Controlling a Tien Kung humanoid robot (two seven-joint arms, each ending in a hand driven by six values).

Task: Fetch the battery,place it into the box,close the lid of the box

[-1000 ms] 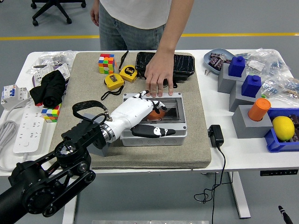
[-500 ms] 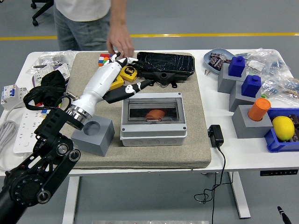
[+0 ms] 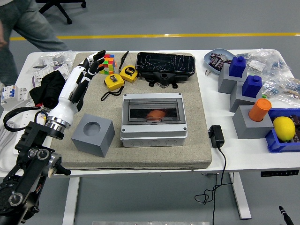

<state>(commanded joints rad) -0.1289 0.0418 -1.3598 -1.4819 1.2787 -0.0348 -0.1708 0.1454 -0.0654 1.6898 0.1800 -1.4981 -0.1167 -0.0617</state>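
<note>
In the head view, the left robot hand (image 3: 91,63) is hanging over the far-left part of the grey mat (image 3: 197,140), near the colour cube (image 3: 107,63), with its fingers spread and holding nothing. The right arm is showing only a fingertip at the bottom-right edge. The box (image 3: 153,119) is sitting mid-mat with its smoked lid (image 3: 153,111) lying down flat, and the orange battery (image 3: 155,114) is showing dimly through it, inside. A grey block (image 3: 93,135) is standing just beside the box on its left, on the surface (image 3: 225,159).

The battery is looking small, stiff and probably light, with a smooth skin that could slip; pinching it across its short sides would suit best. The lid is looking like thin rigid plastic on a hinge, best pressed near its front edge.

Against the frame half a second back, the robot hand is sitting further left and away from the box, and the person (image 3: 18,28) is now standing off at the top-left corner, well apart from the surface. The task is appearing done.
</note>
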